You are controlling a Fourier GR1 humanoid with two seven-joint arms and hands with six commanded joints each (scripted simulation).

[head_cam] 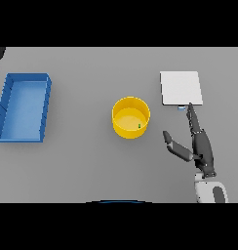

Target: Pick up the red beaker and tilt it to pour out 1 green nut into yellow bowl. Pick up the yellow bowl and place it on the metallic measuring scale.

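A yellow bowl (131, 117) stands near the middle of the grey table, with a small green nut (139, 126) inside it near its right wall. The metallic scale (181, 88), a pale square plate, lies to the bowl's upper right. My right hand (198, 142) is open to the right of the bowl, apart from it, its straight fingers pointing up toward the scale's front edge and its thumb spread toward the bowl. It holds nothing. No red beaker shows in the head view. My left hand is out of sight.
A blue rectangular bin (24, 107) lies at the table's far left, well away from the bowl and scale.
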